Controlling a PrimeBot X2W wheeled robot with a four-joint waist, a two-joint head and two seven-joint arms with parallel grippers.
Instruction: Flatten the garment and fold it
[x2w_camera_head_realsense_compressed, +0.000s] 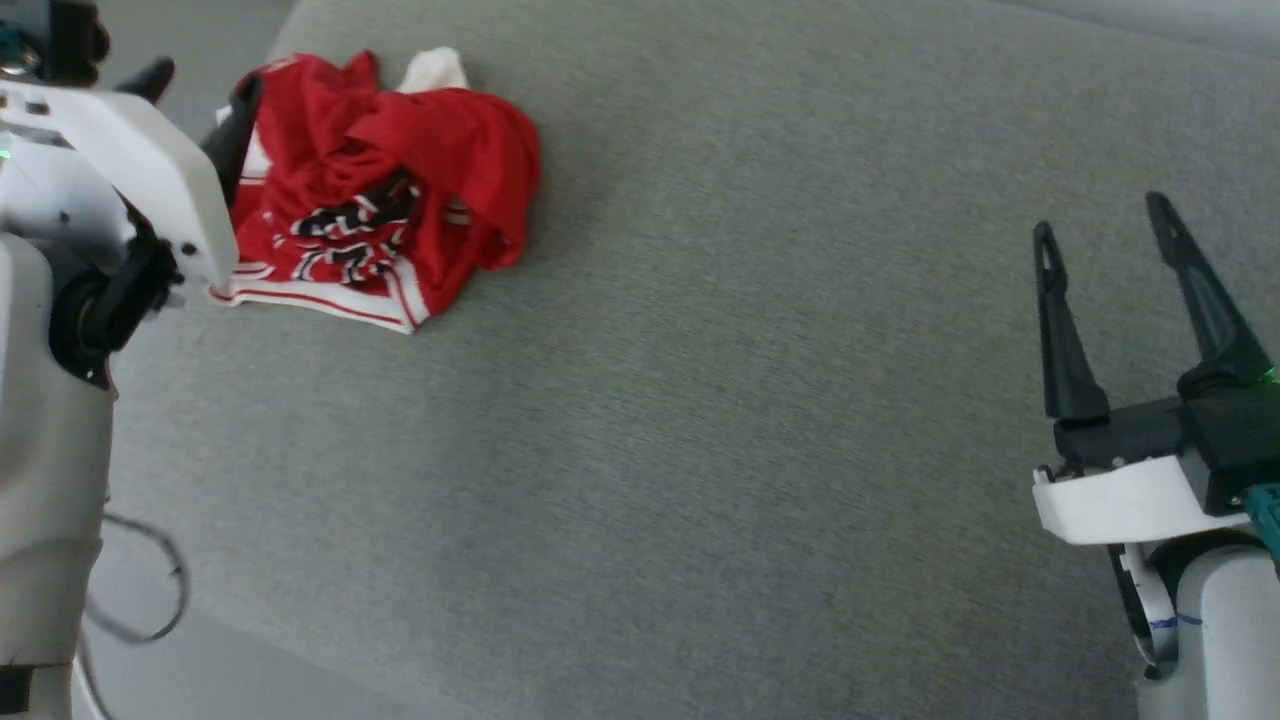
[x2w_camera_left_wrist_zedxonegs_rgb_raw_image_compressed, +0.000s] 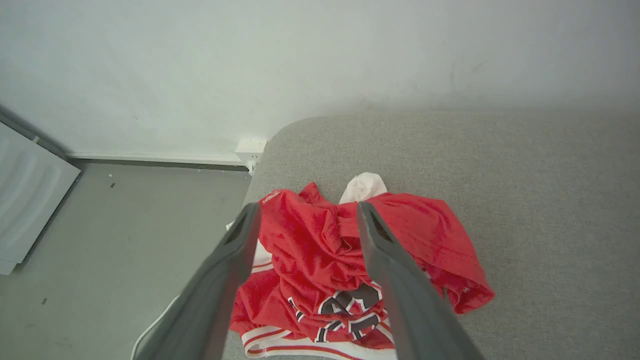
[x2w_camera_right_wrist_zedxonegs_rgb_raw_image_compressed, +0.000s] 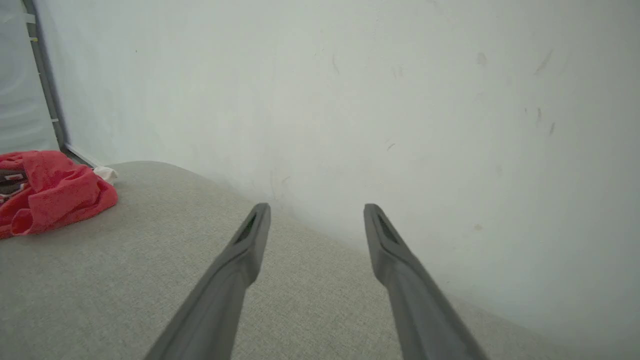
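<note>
Hovering my wide-open left gripper over the crumpled garment. I'd pinch its striped hem, not the bunch. The right gripper is wide too, well away from it.

In front of me is a grey cloth-covered worktop with a round corner. A crumpled red shirt with white sleeves lies near that corner.

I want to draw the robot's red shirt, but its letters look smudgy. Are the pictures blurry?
Head view: slightly smeared all over, so the lettering on the garment looks smudgy. Left wrist view: the garment is sharper, the left gripper fuzzy up close. Right wrist view: the right gripper is fuzzy too; soft, even light, no glare or hard shadows.
</note>
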